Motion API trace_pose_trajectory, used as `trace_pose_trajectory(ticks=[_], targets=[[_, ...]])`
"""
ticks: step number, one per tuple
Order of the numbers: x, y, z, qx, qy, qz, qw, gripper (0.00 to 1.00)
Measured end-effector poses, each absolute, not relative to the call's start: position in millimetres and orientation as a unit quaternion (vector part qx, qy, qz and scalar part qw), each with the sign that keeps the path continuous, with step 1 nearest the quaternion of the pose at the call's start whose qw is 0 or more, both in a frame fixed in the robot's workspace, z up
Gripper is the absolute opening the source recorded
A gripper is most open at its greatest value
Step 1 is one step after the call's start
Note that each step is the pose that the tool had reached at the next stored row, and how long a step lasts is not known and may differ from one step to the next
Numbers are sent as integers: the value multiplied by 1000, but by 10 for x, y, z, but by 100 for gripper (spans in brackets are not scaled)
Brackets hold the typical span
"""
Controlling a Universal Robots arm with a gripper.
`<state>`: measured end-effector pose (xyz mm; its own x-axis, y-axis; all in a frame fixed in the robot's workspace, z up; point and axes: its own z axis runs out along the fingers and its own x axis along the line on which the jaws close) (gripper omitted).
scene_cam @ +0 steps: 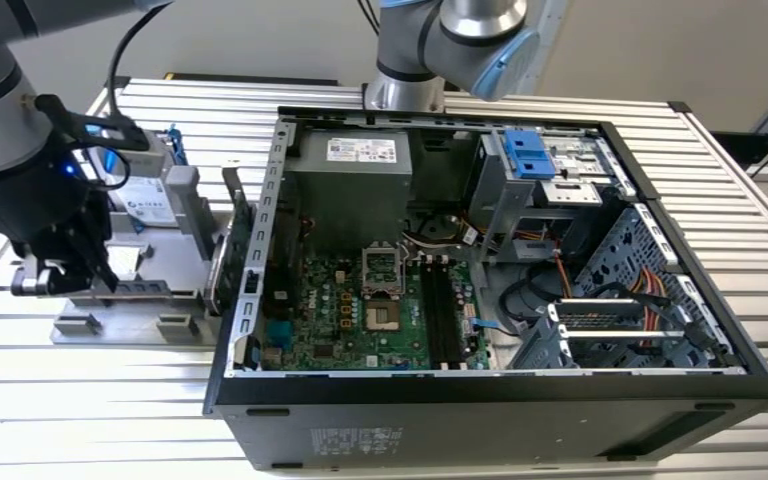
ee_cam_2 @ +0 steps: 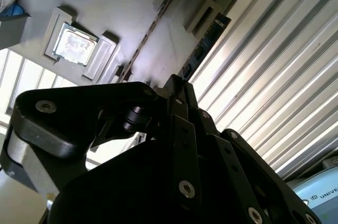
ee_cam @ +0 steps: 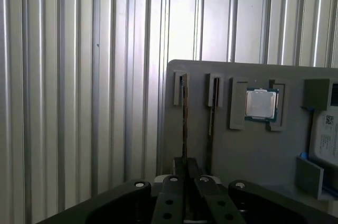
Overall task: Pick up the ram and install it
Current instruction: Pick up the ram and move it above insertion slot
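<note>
gripper [scene_cam: 75, 277] [ee_cam: 185, 162] [ee_cam_2: 177, 83]: low over the grey holder [scene_cam: 128, 292] [ee_cam: 253, 150] [ee_cam_2: 121, 2]; jaws drawn together, clamped on the thin edge of the ram
ram [ee_cam: 184, 121] [ee_cam_2: 203, 49]: dark-blue stick, upright in the jaws, clear above the empty slot along the holder's outer edge, just beside the bare ribs of the table [scene_cam: 91, 400] [ee_cam: 79, 102] [ee_cam_2: 274, 86]
holder: on the table near its edge at the exterior view's left, just beside the computer case [scene_cam: 491, 420]
processor chip [ee_cam: 261, 103] [ee_cam_2: 74, 44]: flat in its pocket, further in from the ram's edge
hard drive [scene_cam: 137, 200] [ee_cam: 327, 139]: at the holder's far edge
motherboard [scene_cam: 357, 310]: inside the open case; black memory slots [scene_cam: 440, 312] bare
</note>
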<state>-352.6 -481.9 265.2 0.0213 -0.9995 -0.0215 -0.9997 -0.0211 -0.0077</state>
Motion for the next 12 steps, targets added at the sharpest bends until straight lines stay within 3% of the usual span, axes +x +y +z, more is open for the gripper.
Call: trace_pose_trajectory(ticks=[12], targets=[[-3526,-4819,2731,-715,700,5,10,0]])
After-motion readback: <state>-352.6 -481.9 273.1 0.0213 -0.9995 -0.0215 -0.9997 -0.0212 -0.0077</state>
